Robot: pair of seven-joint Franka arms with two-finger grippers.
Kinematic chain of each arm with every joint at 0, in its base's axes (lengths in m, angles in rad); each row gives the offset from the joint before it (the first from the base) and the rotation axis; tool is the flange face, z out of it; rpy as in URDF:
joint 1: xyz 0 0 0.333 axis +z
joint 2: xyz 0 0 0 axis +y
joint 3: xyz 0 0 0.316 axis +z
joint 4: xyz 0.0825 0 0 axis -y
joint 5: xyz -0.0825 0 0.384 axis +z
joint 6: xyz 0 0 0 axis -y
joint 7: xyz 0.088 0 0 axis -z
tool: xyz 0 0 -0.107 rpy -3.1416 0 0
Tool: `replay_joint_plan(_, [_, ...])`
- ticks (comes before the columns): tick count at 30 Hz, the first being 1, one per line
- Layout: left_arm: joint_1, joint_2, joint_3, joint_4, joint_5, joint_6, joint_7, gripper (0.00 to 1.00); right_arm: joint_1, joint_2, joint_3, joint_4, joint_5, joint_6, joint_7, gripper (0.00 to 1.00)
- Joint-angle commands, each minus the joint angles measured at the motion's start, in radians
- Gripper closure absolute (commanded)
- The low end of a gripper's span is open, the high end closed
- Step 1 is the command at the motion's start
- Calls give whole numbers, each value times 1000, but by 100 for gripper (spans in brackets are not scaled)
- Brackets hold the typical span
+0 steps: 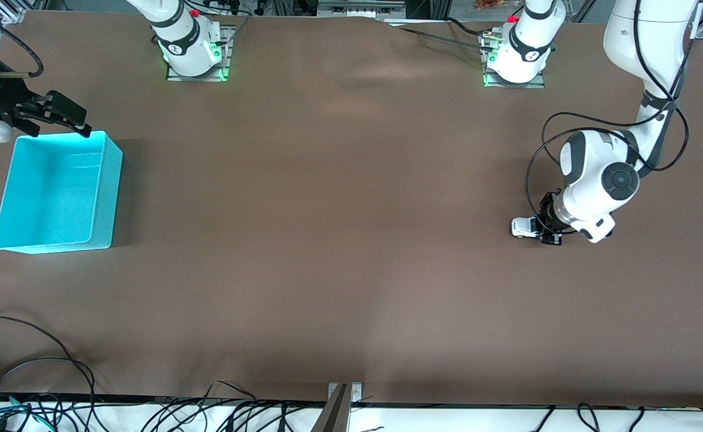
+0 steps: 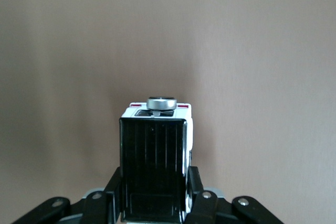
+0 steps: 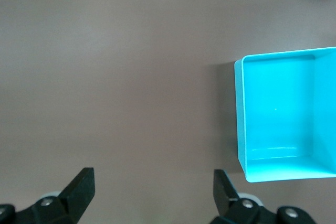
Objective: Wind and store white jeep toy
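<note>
We see the white jeep toy [image 1: 524, 227] down on the brown table [image 1: 339, 240], toward the left arm's end, nearer to the front camera than either robot base. The left gripper [image 1: 548, 227] is low at the table and pinches the jeep by its sides. In the left wrist view the jeep [image 2: 156, 161] sits between the two black fingers [image 2: 195, 190], pads tight against the white body on both sides. We read a black ribbed roof facing the wrist camera, and a round silver part [image 2: 161, 103] at the end of the jeep away from the gripper [image 2: 155, 203]. We can't tell from these views whether the wheels touch the table or are just off it.

Well apart, toward the right arm's end, we have the turquoise bin [image 1: 57, 192], open top, nothing visible inside. It lies a bit farther from the front camera than the jeep.

The right gripper [image 1: 57, 117] hangs over the table just beside the bin's edge on the base side, holding nothing. Its fingers are spread wide: in the right wrist view both black fingertips [image 3: 81, 184] stand well apart with bare table between them, and the bin [image 3: 286, 114] shows off to one side. The right arm waits there.

Loose black cables [image 1: 27, 360] run along the table edge nearest the front camera.
</note>
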Motion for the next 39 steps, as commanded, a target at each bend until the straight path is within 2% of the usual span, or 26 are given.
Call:
replay_joint_plan(1, [-66,-20,5,2,8,-29,-87,100,-4,-3,2,19,10,-26,-4,0])
replay_joint_plan(9, [-120,-16,2,-4,8,-29,-185,100,-4,-3,2,19,10,-24,-4,0])
replay_joint_plan(22, [-120,30,1,1,6,-14,-208,100,-4,-3,0,19,10,-24,-4,0])
replay_joint_plan(39, [-23,61,4,2,21,12,-110,100,-4,-3,2,19,10,-24,-4,0])
